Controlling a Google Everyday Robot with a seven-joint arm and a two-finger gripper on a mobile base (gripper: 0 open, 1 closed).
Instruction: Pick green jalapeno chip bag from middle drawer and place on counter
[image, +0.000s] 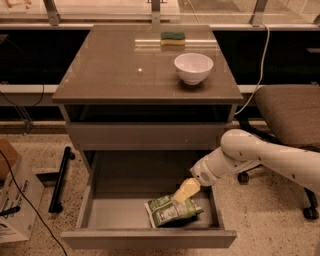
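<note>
The green jalapeno chip bag (171, 212) lies flat on the floor of the open middle drawer (115, 210), toward its front right. My gripper (186, 190), yellowish at the tip of the white arm (260, 156), reaches in from the right and sits at the bag's upper right edge, touching or just above it. The counter (115, 70) is the glossy top of the cabinet above.
A white bowl (193, 68) and a green-and-yellow sponge (173, 38) sit on the counter's right side. A closed drawer front (145, 136) is above the open drawer. An office chair (292, 115) stands to the right, and a cardboard box (12, 197) and cables to the left.
</note>
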